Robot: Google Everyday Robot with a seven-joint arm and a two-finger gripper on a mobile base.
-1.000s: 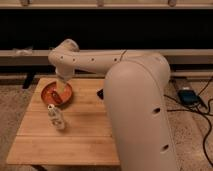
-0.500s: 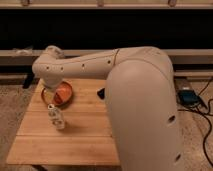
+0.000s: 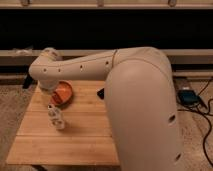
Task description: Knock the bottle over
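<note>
The small clear, whitish bottle (image 3: pixel 56 118) stands on the left part of the wooden table (image 3: pixel 80 140), just in front of the round orange bowl (image 3: pixel 63 93). My white arm reaches from the right across the table's back to the left. Its gripper (image 3: pixel 49 100) hangs down at the bowl's left edge, right above and behind the bottle. I cannot tell whether it touches the bottle.
A small dark object (image 3: pixel 100 93) lies on the table behind the arm's big link. The table's left edge is close to the bottle. A blue box (image 3: pixel 187 95) with cables lies on the floor to the right. A dark wall with a ledge runs behind.
The arm has swung left and toward the front, from over the bowl's far side to its left edge above the bottle. The bottle stays in about the same place.
</note>
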